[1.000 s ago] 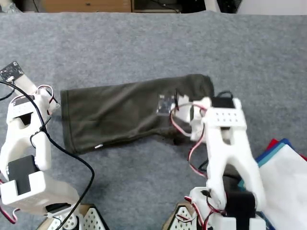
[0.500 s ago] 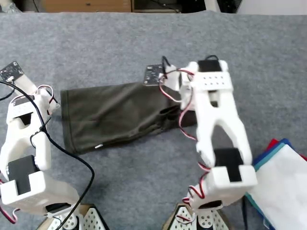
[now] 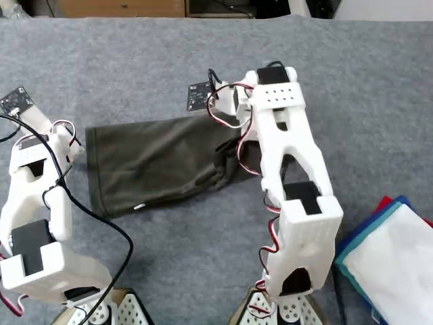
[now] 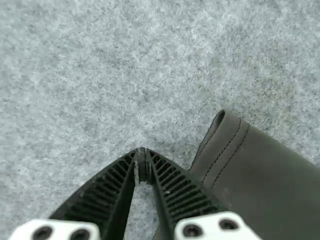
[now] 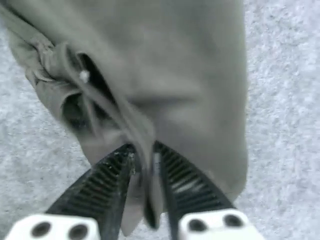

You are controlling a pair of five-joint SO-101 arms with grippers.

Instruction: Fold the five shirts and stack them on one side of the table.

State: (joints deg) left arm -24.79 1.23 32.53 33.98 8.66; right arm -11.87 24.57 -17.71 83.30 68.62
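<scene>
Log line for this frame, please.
right gripper: opening at olive shirt end | left gripper: shut, empty, beside shirt hem | folded stack: right side of table

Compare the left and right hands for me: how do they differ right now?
The left hand is shut on nothing; the right hand is opening around a fold of the dark shirt. The left hand sits over bare grey table beside the shirt's hemmed corner; the right hand is at its bunched opposite end. Only the left is closed.
</scene>
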